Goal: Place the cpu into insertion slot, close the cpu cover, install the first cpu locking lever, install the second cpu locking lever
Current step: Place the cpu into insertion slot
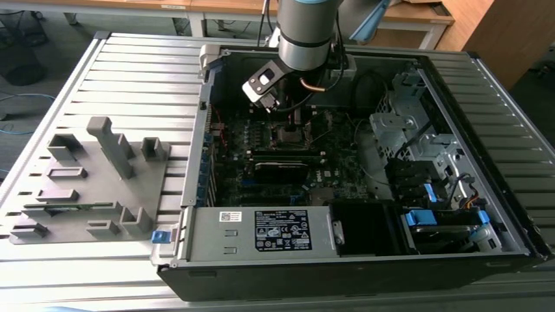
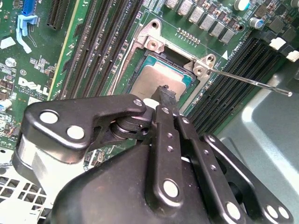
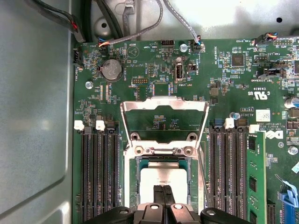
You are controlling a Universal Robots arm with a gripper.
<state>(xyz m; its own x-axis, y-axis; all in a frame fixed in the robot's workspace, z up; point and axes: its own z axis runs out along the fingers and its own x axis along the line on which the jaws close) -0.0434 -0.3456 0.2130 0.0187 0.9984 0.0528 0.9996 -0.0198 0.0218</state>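
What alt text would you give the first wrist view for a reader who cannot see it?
The gripper, black fingers shut, sits over the silver cpu lying in the insertion slot of a green motherboard. The cpu cover, a metal frame, is swung open on its hinge, and long black memory slots flank the slot.

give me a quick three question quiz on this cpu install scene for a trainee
1. True or false: the cpu cover is closed down over the cpu.
2. Where does the cpu lie? A) in the insertion slot B) on the grey rack C) on the power-supply box
3. Fill in: the gripper at the cpu has its fingers ___ (open or shut).
Key: 1 false, the cover stands flipped up; 2 A; 3 shut.
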